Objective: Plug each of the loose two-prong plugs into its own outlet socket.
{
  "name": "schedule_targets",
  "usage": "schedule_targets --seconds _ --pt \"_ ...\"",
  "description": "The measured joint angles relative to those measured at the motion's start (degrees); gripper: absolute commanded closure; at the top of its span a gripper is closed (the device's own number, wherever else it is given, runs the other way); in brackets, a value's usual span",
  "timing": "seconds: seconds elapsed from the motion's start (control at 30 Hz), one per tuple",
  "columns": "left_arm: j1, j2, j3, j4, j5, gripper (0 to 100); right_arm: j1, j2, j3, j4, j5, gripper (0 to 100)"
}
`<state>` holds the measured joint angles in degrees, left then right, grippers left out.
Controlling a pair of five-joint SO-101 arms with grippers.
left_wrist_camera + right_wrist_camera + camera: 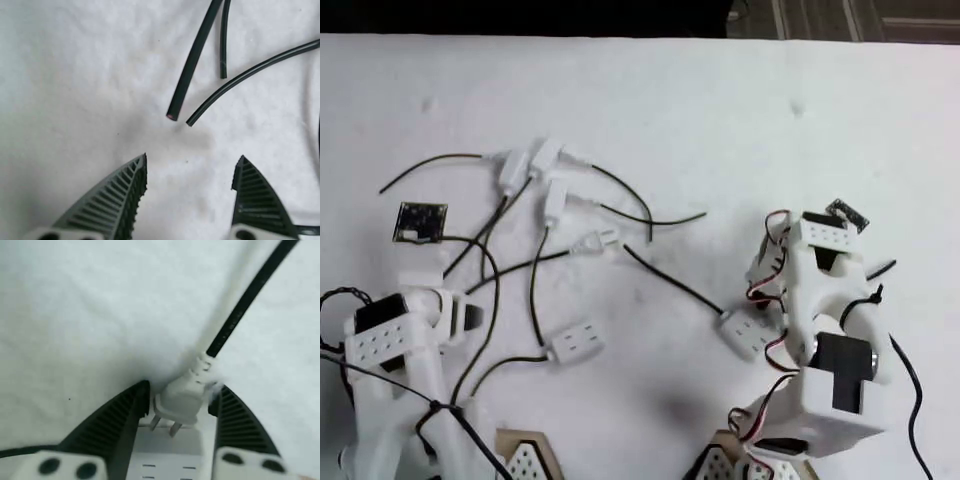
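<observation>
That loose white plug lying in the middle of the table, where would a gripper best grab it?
Probably take the plug by its white body, coming straight down from above with a finger on each long side. It lies flat, its prongs stick out one end and its cord leaves the other, so gripping across the middle keeps the prongs free for plugging in.

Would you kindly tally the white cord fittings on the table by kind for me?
Socket blocks: 2
Plugs with prongs showing: 2
Other white fittings, kind unclear: 3
Total: 7
</observation>
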<state>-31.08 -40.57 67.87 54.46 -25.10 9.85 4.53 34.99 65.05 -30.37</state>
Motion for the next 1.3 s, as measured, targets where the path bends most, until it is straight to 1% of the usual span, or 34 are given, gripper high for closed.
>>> schedule_targets --seconds 0.07,0.13,0.2,0.27,0.47,0.57,0.7,0.77,0.87,0.97,1.2,1.3 --pt "0.0 0.0 0.0 0.0 0.0 72 0.0 0.0 0.0 0.0 0.0 88.2" --pt "0.0 0.0 0.0 0.0 0.0 72 0.35 0.0 0.0 0.09 0.0 98.8" --pt "0.0 0.0 0.0 0.0 0.0 72 0.7 0.0 0.0 0.09 0.0 96.1" --pt "0.0 0.0 0.0 0.0 0.0 72 1.67 0.09 0.09 0.18 1.23 98.8" --pt "0.0 0.0 0.0 0.0 0.0 72 1.58 -2.73 0.18 1.32 8.44 98.1" --pt "0.0 0.0 0.0 0.0 0.0 72 1.23 -8.18 0.26 2.46 13.27 98.1" --pt "0.0 0.0 0.0 0.0 0.0 72 1.14 -18.99 0.26 2.55 20.57 98.1" --pt "0.0 0.0 0.0 0.0 0.0 72 -0.53 -24.53 0.26 3.69 24.44 98.1" --pt "0.0 0.0 0.0 0.0 0.0 72 -5.71 -31.12 0.26 7.03 30.51 98.1" --pt "0.0 0.0 0.0 0.0 0.0 72 -13.01 -34.37 0.26 10.02 36.66 98.1" --pt "0.0 0.0 0.0 0.0 0.0 72 -32.79 -32.97 0.26 15.56 48.0 98.1" --pt "0.0 0.0 0.0 0.0 0.0 72 -38.07 -29.45 0.26 15.65 50.11 98.1"
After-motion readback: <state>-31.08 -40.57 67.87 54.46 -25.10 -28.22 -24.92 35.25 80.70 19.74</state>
